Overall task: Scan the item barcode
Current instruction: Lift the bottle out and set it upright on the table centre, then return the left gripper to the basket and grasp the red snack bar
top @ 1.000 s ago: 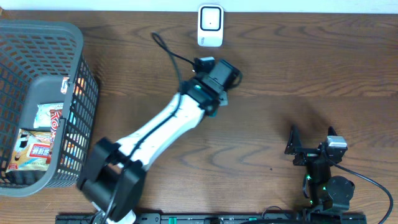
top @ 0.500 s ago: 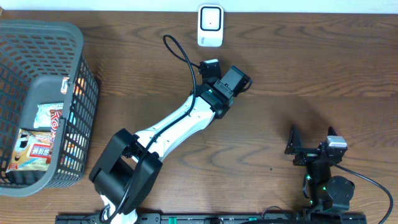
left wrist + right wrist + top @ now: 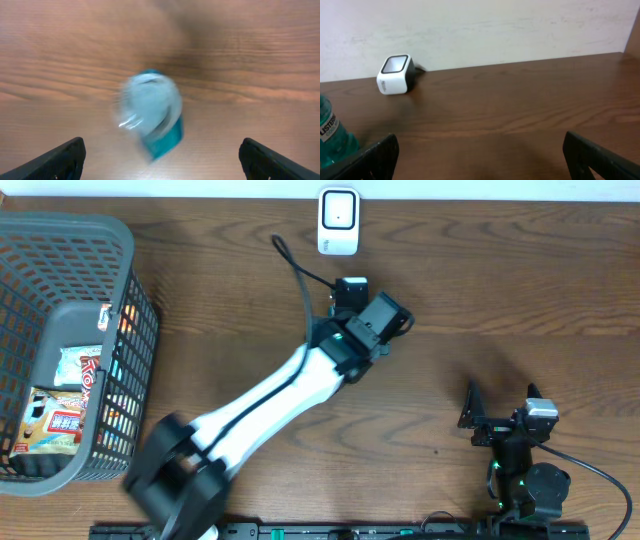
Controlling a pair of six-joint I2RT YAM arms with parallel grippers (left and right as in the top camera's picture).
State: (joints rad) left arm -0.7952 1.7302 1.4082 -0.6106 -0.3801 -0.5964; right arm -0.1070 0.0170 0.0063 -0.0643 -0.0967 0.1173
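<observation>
Since the earlier frame the left gripper (image 3: pixel 162 151) has shifted right and spread wide. Only the wrist views show the teal bottle (image 3: pixel 150 107), standing on the desk (image 3: pixel 260 60); overhead, the arm hides it. The right gripper (image 3: pixel 480 152) is spread too.

A dark brown wooden table (image 3: pixel 520 270) is filling nearly the whole overhead view, its grain running left to right. A plain off-white wall (image 3: pixel 520 20) is standing directly behind the table's far edge, meeting it along a straight line. Even, diffuse light is falling on the wood, producing a soft sheen and faint shadows.
</observation>
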